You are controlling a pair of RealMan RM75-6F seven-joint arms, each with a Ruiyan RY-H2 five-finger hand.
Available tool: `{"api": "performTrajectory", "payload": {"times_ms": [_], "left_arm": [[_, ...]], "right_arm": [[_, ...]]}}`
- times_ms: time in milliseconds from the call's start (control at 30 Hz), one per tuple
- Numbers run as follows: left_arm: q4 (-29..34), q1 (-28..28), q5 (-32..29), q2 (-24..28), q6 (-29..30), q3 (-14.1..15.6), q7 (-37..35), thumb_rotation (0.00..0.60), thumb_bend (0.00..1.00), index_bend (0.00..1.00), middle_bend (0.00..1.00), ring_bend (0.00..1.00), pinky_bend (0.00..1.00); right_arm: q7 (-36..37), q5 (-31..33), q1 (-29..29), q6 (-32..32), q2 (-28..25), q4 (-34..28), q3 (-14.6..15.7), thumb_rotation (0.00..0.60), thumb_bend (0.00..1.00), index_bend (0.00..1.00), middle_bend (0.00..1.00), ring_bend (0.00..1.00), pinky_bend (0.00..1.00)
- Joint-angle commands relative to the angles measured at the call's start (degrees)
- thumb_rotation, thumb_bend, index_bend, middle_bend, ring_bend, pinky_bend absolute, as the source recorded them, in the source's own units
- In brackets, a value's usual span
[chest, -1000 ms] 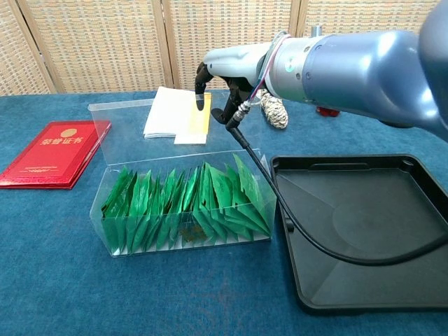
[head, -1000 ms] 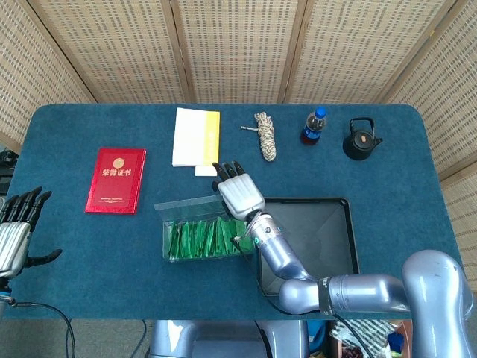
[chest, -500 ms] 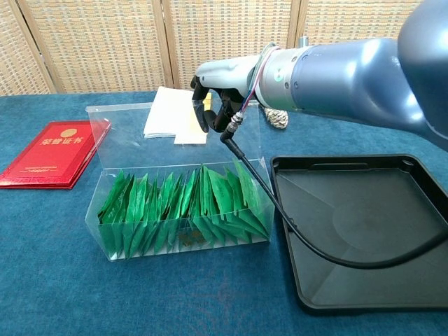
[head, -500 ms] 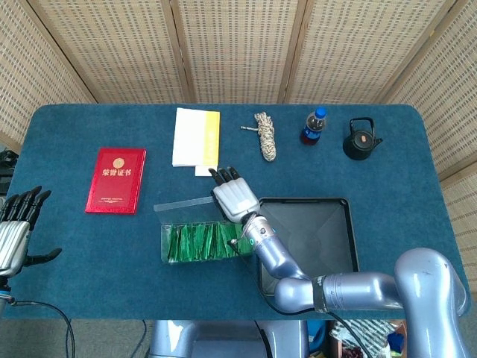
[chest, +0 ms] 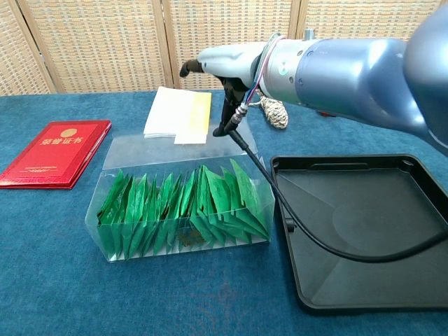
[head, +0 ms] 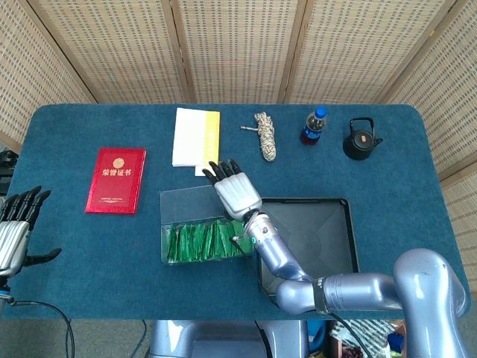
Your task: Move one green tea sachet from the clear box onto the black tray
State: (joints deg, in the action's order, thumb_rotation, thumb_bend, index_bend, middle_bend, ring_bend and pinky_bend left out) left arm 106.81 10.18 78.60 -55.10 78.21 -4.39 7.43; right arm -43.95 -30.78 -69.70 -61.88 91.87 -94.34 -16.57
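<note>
- Green tea sachets [chest: 185,206] packed upright in a row inside the clear box [head: 201,235], none lifted out.
- Clear box set near the front edge of the table [head: 74,246], just beside the left rim of the black tray [chest: 364,231]; lid [head: 190,203] open and laid back toward the far edge.
- Black tray lying flat at the front of the table, right of the box, with nothing but a dark cable passing over it.
- Right hand [head: 235,190] hovering above the rear of the box and its open lid, fingers [head: 220,170] extended and spread toward the far edge, holding nothing; in the chest view [chest: 224,66] seen raised clear of the sachets, seemingly not touching the box, though hard to be sure from that angle.
- Left hand [head: 16,227] over the table's left edge, well apart from the box, fingers straight and apart, empty.
- Red certificate booklet [head: 116,180] flat toward the left edge.
- White and yellow pad [head: 196,137] near the far edge, behind the box.
- Coil of rope [head: 264,136], blue-capped bottle [head: 314,127] and black teapot [head: 361,139] in a line along the far edge, toward the right.
</note>
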Motion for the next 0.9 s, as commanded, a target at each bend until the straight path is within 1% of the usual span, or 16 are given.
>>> {"api": "performTrajectory", "payload": {"times_ms": [33, 133, 200, 233, 267, 300, 333, 367, 400, 433, 500, 567, 733, 900], "left_arm": [[0.0, 0.0, 0.0, 0.0, 0.0, 0.0, 0.0, 0.600, 0.07, 0.00, 0.00, 0.00, 0.00], [0.1, 0.0, 0.1, 0.1, 0.1, 0.0, 0.0, 0.600, 0.07, 0.00, 0.00, 0.00, 0.00], [0.2, 0.0, 0.1, 0.1, 0.1, 0.0, 0.0, 0.600, 0.07, 0.00, 0.00, 0.00, 0.00], [0.2, 0.0, 0.2, 0.1, 0.1, 0.1, 0.1, 0.600, 0.07, 0.00, 0.00, 0.00, 0.00], [0.3, 0.1, 0.2, 0.1, 0.1, 0.1, 0.1, 0.600, 0.07, 0.00, 0.00, 0.00, 0.00], [0.3, 0.1, 0.3, 0.1, 0.0, 0.1, 0.2, 0.600, 0.07, 0.00, 0.00, 0.00, 0.00], [0.4, 0.1, 0.3, 0.1, 0.0, 0.2, 0.3, 0.600, 0.07, 0.00, 0.00, 0.00, 0.00], [0.4, 0.1, 0.4, 0.1, 0.0, 0.2, 0.4, 0.600, 0.07, 0.00, 0.00, 0.00, 0.00], [0.5, 0.1, 0.5, 0.0, 0.0, 0.2, 0.5, 0.600, 0.07, 0.00, 0.00, 0.00, 0.00], [0.5, 0.1, 0.5, 0.0, 0.0, 0.3, 0.6, 0.600, 0.07, 0.00, 0.00, 0.00, 0.00], [0.6, 0.1, 0.7, 0.0, 0.0, 0.4, 0.7, 0.600, 0.07, 0.00, 0.00, 0.00, 0.00], [0.6, 0.1, 0.8, 0.0, 0.0, 0.4, 0.7, 0.600, 0.07, 0.00, 0.00, 0.00, 0.00], [0.8, 0.1, 0.9, 0.0, 0.0, 0.5, 0.7, 0.600, 0.07, 0.00, 0.00, 0.00, 0.00], [0.8, 0.2, 0.9, 0.0, -0.2, 0.6, 0.9, 0.600, 0.07, 0.00, 0.00, 0.00, 0.00]], "right_arm": [[2.0, -4.4, 1.8, -1.8, -1.6, -2.0, 0.7, 0.600, 0.39, 0.00, 0.00, 0.00, 0.00], [3.2, -8.2, 3.2, -1.6, -4.0, -4.9, 1.8, 0.600, 0.38, 0.00, 0.00, 0.00, 0.00], [4.5, -12.7, 4.5, -1.4, -6.0, -7.0, 3.3, 0.600, 0.38, 0.06, 0.00, 0.00, 0.00], [5.7, -16.0, 5.4, -1.2, -7.1, -8.1, 4.4, 0.600, 0.38, 0.13, 0.00, 0.00, 0.00], [7.1, -19.6, 6.3, -1.1, -8.1, -8.9, 5.6, 0.600, 0.38, 0.22, 0.01, 0.00, 0.00], [8.0, -22.1, 6.9, -1.1, -8.7, -9.2, 6.4, 0.600, 0.38, 0.28, 0.02, 0.00, 0.00], [9.5, -26.0, 7.8, -1.1, -9.4, -9.3, 7.7, 0.600, 0.38, 0.36, 0.06, 0.00, 0.00], [10.5, -28.4, 8.4, -1.2, -9.8, -9.0, 8.4, 0.600, 0.38, 0.42, 0.09, 0.00, 0.00], [12.0, -32.3, 9.1, -1.5, -10.1, -8.4, 9.6, 0.600, 0.38, 0.46, 0.12, 0.00, 0.00], [13.6, -36.3, 9.9, -1.8, -10.3, -7.3, 10.8, 0.600, 0.38, 0.47, 0.13, 0.00, 0.00], [16.1, -41.5, 10.8, -2.0, -10.3, -5.4, 12.7, 0.600, 0.38, 0.48, 0.13, 0.00, 0.00], [18.0, -44.8, 11.3, -1.5, -10.3, -3.9, 14.2, 0.600, 0.38, 0.48, 0.14, 0.00, 0.00], [18.9, -48.8, 11.7, -0.1, -9.4, -2.1, 16.0, 0.600, 0.38, 0.48, 0.14, 0.00, 0.00], [17.2, -51.2, 11.9, 1.1, -7.6, 0.5, 16.6, 0.600, 0.38, 0.49, 0.14, 0.00, 0.00]]}}
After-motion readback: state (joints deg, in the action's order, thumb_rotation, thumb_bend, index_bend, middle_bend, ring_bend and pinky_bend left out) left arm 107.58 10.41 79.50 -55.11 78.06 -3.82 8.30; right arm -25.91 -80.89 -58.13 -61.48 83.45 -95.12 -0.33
